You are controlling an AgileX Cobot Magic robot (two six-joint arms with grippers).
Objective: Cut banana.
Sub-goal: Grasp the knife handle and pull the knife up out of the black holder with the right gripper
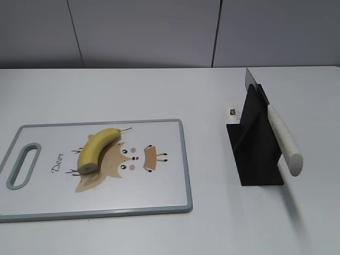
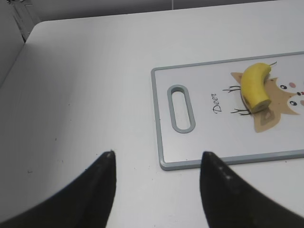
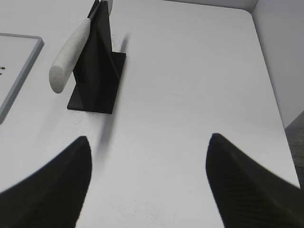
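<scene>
One banana (image 1: 97, 150), short, curved, yellow and unpeeled; lies on the cutting board (image 1: 159, 204), over the tan deer print (image 1: 119, 162), thin dark stem tip toward the far edge, blunt cut end toward the near edge; no gripper touches it. One cutting board, white with grey rim and a slotted handle (image 2: 182, 108) at its left end, flat on the white table (image 1: 212, 234). One knife (image 1: 279, 135), pale speckled handle, set in a black stand (image 1: 255, 156) to the right of the board, well apart from it; handle slants toward the near side. Left gripper (image 2: 156, 164): released, fingers spread, holding nothing, above bare table near the board's handle end. Right gripper (image 3: 147, 152): released, fingers wide apart, holding nothing, near the stand.
</scene>
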